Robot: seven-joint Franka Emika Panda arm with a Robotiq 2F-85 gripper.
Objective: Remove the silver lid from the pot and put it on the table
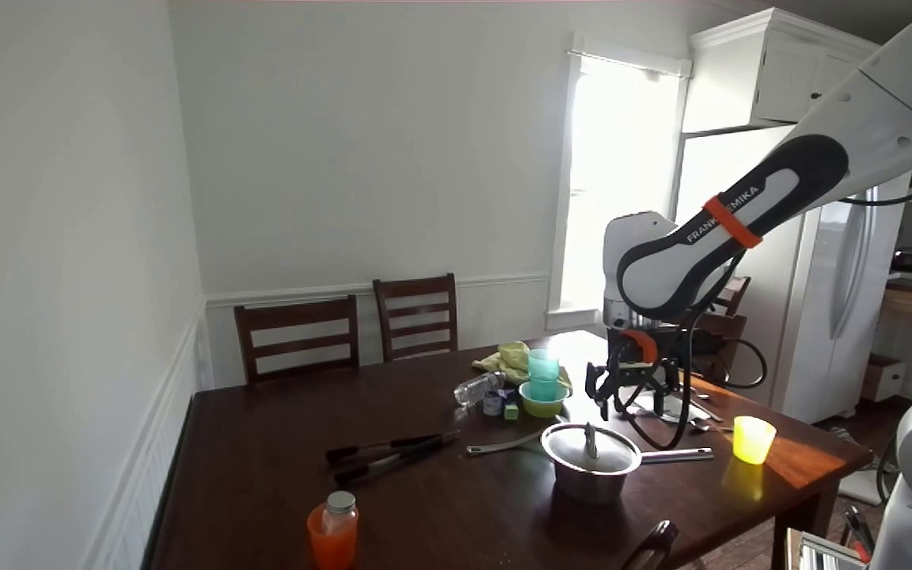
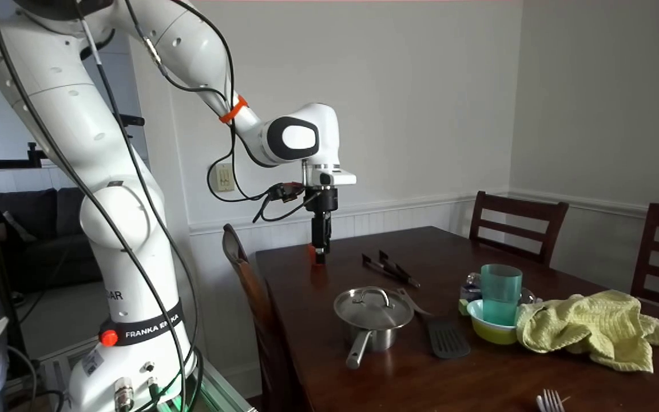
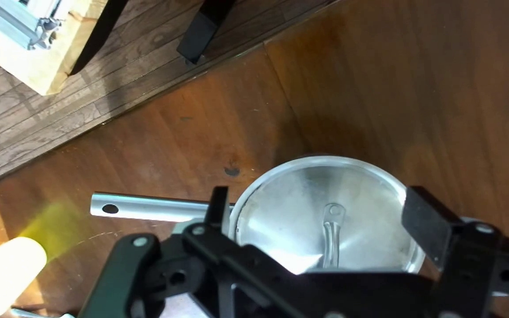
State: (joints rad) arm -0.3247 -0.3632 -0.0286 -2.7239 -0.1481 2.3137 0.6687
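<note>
Spread wide and holding nothing, the tool [image 3: 319,208] hangs above the worktop [image 1: 440,526], likely so that it can straddle the handle [image 3: 332,236] of the silver lid [image 2: 371,312], which sits on the pot [image 1: 592,485].

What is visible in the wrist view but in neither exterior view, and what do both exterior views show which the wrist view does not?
Only the wrist view shows the small dark mark on the table beside the silver lid.
Only the exterior views show the tongs, the turquoise cup and the yellow cloth, each visible in both.
All views share the silver lid, the table, the pot handle and the gripper.
</note>
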